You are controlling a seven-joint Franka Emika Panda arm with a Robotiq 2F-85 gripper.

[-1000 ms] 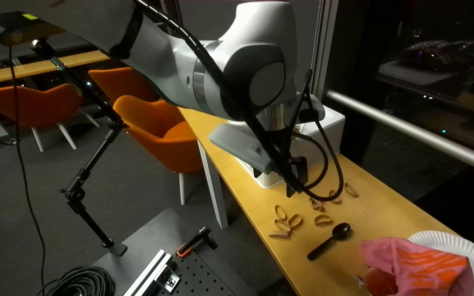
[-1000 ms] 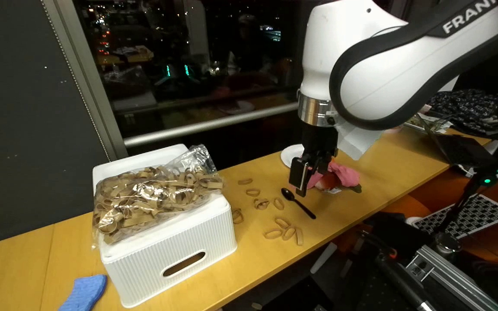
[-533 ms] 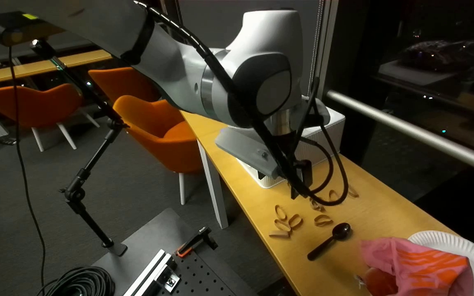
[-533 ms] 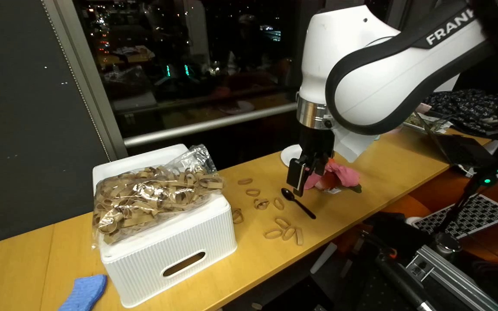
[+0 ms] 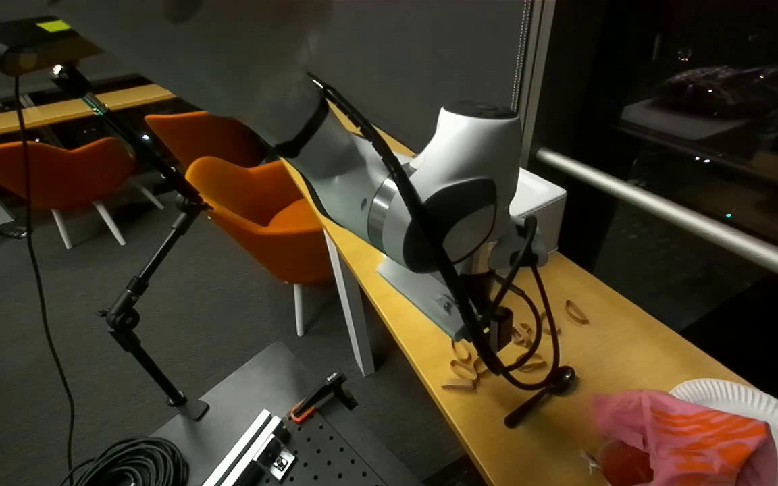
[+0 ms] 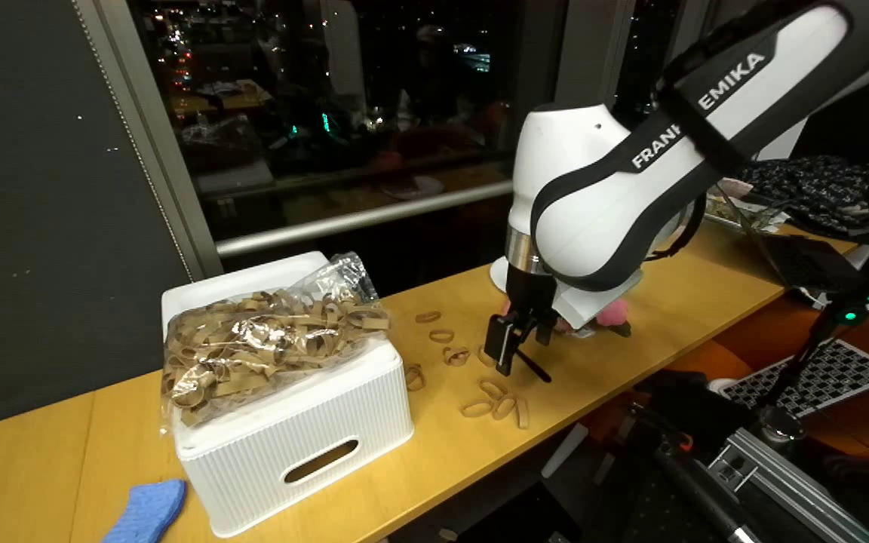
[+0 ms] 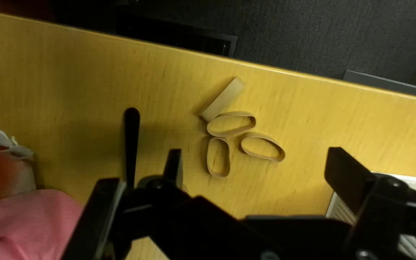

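1. Standing wide apart, the fingers (image 7: pixel 344 177) of the gripper (image 7: pixel 255 162) hang above the wooden table (image 7: pixel 67 79).
2. Between them in the wrist view, four tan bands (image 7: pixel 223 99) lie clustered.
3. A black spoon (image 7: pixel 131 142) lies near these; a pink cloth (image 7: pixel 38 225) lies farther off.
4. On the opposite side, a white box (image 6: pixel 291 437) bears a clear bag full of bands (image 6: pixel 348 277).

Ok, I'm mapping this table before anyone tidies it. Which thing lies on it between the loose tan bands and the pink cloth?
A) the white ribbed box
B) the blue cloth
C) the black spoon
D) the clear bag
C: in the wrist view the black spoon, of which the handle shows, lies with the loose tan bands on one side and the pink cloth on the other.
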